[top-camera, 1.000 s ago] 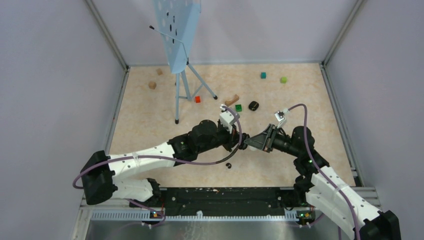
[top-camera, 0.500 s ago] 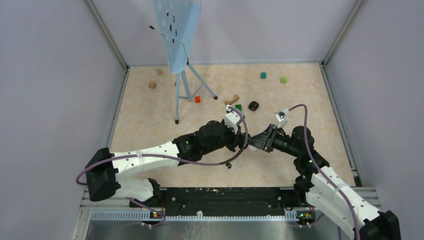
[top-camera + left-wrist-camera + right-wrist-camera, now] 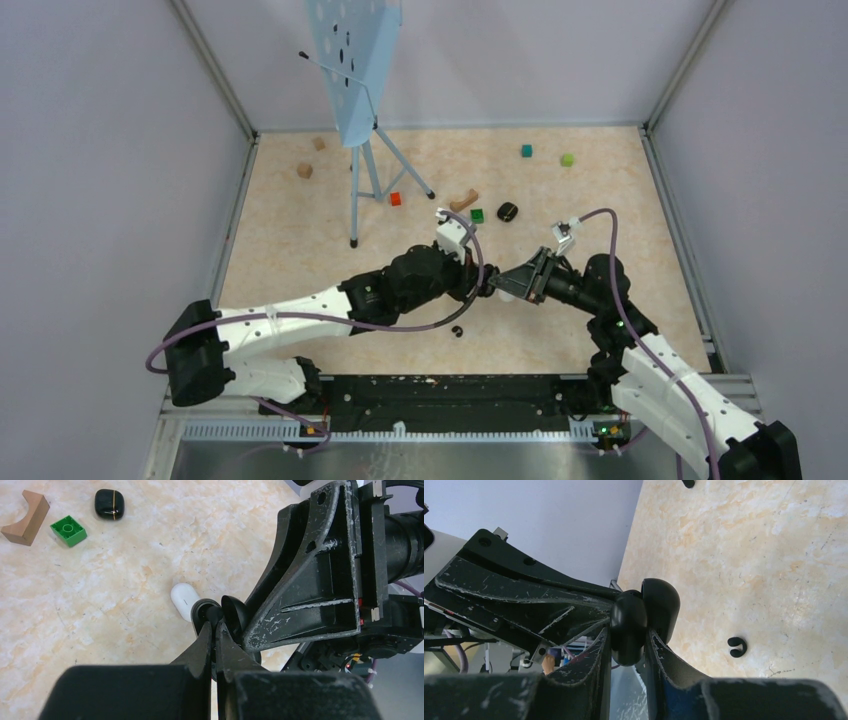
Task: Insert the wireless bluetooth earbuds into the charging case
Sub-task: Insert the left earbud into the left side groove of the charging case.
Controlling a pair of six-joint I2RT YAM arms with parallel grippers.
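Note:
My right gripper (image 3: 497,287) (image 3: 629,636) is shut on an open black charging case (image 3: 629,622), held above the table with its lid (image 3: 234,612) swung back. My left gripper (image 3: 486,291) (image 3: 216,624) is shut on a tiny black earbud (image 3: 214,614) and presses it at the case's opening. A white oblong case (image 3: 182,600) lies on the table just beyond the fingertips, and also shows in the top view (image 3: 508,291). A small black curled piece (image 3: 737,646) (image 3: 457,330) lies on the table below the grippers. White earbuds are not in view.
A closed black case with a gold seam (image 3: 109,503) (image 3: 507,211) lies beside a green brick (image 3: 68,530) and a wooden arch (image 3: 25,525). A blue music stand (image 3: 352,80) stands at the back left. Red (image 3: 395,198), teal (image 3: 526,151), lime (image 3: 567,159) and wooden (image 3: 304,170) blocks are scattered behind.
My left arm swung a little right toward the case, then drew back slightly. My right gripper stayed nearly still with the case in it.

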